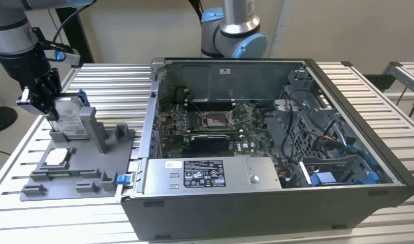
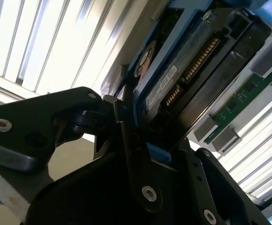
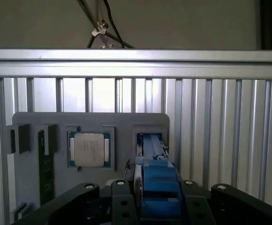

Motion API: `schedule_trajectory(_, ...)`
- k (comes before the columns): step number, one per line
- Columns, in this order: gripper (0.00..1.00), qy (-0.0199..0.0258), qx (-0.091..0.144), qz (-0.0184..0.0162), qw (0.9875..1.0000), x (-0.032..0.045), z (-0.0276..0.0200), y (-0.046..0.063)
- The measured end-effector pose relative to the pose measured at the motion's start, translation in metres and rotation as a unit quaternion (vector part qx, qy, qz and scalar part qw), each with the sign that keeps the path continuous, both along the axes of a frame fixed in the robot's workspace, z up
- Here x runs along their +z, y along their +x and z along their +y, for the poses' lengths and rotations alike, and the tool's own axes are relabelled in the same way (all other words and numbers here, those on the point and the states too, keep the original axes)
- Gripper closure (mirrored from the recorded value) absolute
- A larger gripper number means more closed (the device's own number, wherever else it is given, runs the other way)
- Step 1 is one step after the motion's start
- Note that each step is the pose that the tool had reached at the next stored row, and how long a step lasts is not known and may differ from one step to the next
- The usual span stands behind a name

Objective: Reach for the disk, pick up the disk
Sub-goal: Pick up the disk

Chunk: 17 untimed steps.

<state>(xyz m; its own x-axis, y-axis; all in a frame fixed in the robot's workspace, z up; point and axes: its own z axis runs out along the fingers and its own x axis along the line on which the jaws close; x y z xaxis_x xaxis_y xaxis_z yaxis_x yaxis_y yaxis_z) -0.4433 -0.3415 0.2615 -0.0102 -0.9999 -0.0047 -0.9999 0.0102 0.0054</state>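
"Where is the disk (image 1: pixel 70 119) standing?"

"Upright at the grey holder (image 1: pixel 91 175), on the table at the exterior view's left. The pincer (image 3: pixel 155 199) is clenching its blue-edged sides. I'm judging that lifting straight, without tilting, is serving best."

Silver-grey disk (image 1: pixel 70 121) upright; wht label, blue brkt; clamped in pincer (image 3: pixel 157 187)

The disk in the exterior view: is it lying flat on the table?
No, the disk stands upright on its edge at the grey holder, with the gripper closed on its top.
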Motion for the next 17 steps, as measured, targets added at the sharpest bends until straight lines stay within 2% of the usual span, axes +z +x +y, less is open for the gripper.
schedule_trajectory(4, 1.0, 0.0002, 0.0, -0.0004, 1.0, 0.003, 0.0, 0.0)
schedule_trajectory(17, 1.0, 0.0001, 0.0, -0.0001, 1.0, 0.0372, 0.0, 0.0)
